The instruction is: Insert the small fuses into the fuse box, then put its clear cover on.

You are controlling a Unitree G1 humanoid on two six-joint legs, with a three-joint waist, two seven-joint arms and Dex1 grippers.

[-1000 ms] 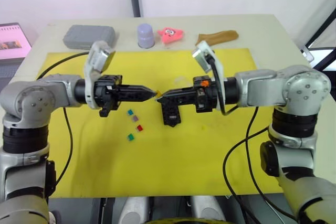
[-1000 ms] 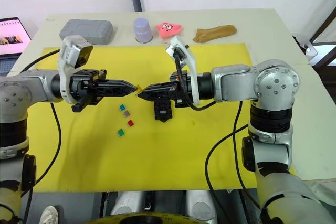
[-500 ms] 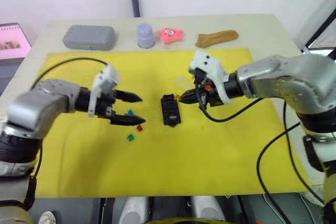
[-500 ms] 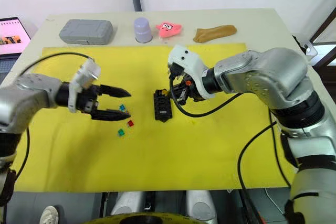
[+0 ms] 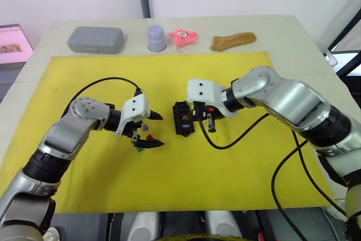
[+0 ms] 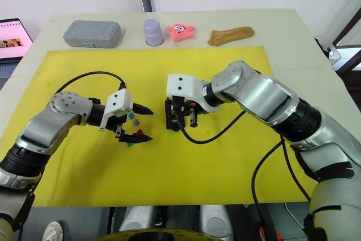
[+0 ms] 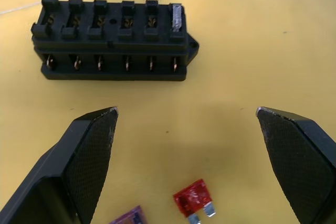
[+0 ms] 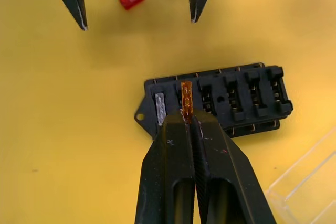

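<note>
Right gripper pinches a small translucent amber blade fuse over the second slot of the black slotted plastic fuse box mid-mat, beside a seated grey fuse. Left gripper spread over the loose red fuse.

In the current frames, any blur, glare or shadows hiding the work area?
Left wrist view: sharp on the fuse box, open left claw casts soft shadows. Right wrist view: right claw crisply grips the amber fuse; clear cover faint. Head views: even light, no glare.
</note>
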